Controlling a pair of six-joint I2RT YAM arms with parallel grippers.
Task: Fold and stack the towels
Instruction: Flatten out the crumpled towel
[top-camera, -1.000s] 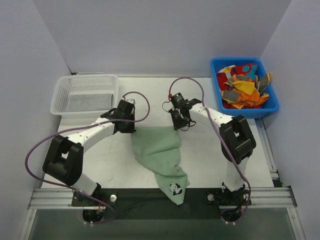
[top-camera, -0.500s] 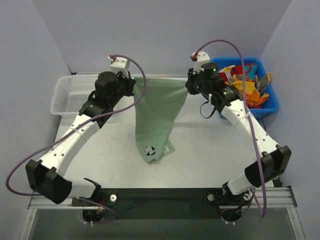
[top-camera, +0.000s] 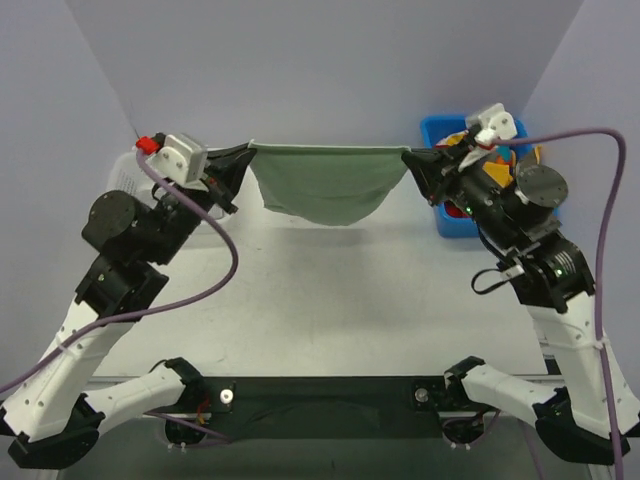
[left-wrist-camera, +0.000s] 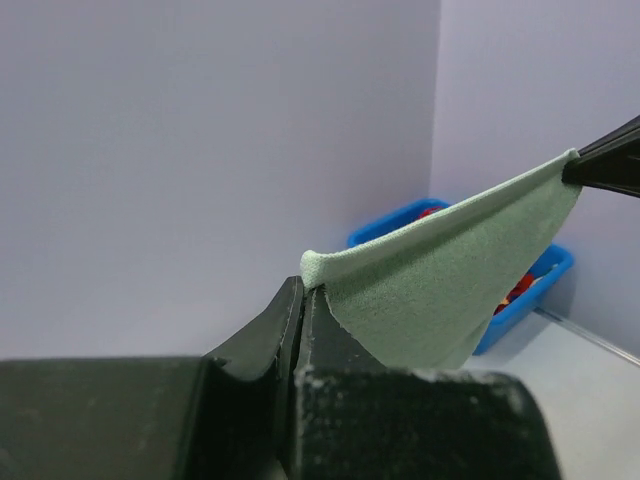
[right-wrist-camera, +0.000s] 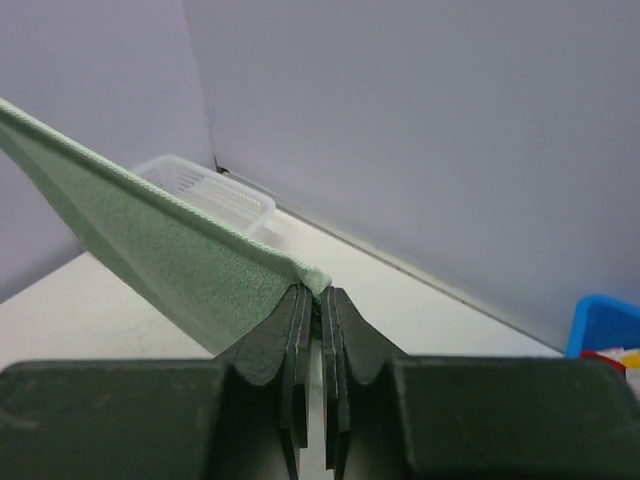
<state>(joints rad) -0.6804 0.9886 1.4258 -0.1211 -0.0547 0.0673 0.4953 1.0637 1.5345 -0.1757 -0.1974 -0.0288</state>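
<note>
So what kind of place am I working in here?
Most likely a lab test cell: plain partition walls box in a white table, with a blue bin and a white mesh basket at its far corners.

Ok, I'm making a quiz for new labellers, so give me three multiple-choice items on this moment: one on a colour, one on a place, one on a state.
1. What colour is the bin at the far right?
A) blue
B) white
C) grey

2. Where is the green towel?
A) bunched in the bin
B) stretched in the air between the left gripper and the right gripper
C) lying flat, let go

3. How do the grippers stand?
A) both open
B) left shut, right open
C) both shut on the towel

Answers:
1 A, its wall is plainly blue.
2 B, the top edge runs straight from one gripper to the other and the rest sags below.
3 C, each wrist view shows jaws pinched on a corner.
</note>
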